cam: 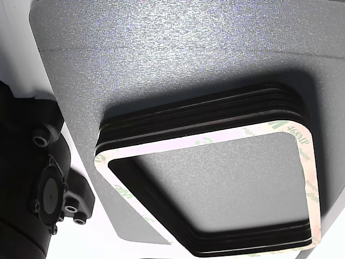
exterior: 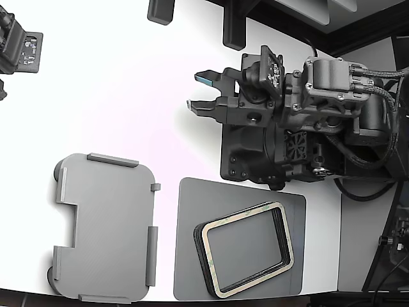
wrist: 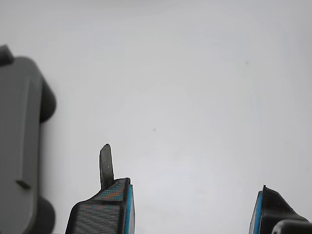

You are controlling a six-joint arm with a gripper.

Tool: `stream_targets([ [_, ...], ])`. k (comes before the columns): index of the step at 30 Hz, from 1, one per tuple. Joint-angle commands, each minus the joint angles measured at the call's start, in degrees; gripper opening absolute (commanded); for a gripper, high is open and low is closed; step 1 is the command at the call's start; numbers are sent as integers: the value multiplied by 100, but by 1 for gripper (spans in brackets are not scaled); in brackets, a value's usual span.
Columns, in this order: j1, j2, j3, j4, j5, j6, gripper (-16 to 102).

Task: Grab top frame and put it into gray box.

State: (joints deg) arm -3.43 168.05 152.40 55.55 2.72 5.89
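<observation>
The gripper (exterior: 199, 93) hangs over bare white table (exterior: 115, 77) with its jaws spread wide and nothing between them; in the wrist view its two blue-edged fingertips (wrist: 114, 204) stand well apart above the plain surface, and a corner of the gray box (wrist: 19, 146) shows at the side. In the exterior view the arm (exterior: 300, 121) reaches in from the right, toward the far side of the table. The top frame (exterior: 248, 249) lies on the black stack of frames (exterior: 199, 246), near the front edge, right of centre, on a flat dark gray mat (exterior: 192, 256). The gray box (exterior: 105, 227) sits to the left of the mat, just beside it, with raised tabs along its edges. The other view shows the cream face of the top frame (cam: 215, 141) capping the stack (cam: 205, 110).
</observation>
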Motion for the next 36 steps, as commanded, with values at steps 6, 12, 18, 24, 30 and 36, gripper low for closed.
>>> stream_targets([
  [6,-79,123,-132,-9,26,-9,100],
  [12,-79,123,-141,-26,35,-9,100],
  [18,360,-879,-1336,185,229,-246,99],
  [24,1160,-1846,-2672,1169,290,-4254,100],
  [30,1767,-2382,-3322,1775,26,-7093,99],
  [36,2566,-2988,-3955,2707,44,-9571,97],
])
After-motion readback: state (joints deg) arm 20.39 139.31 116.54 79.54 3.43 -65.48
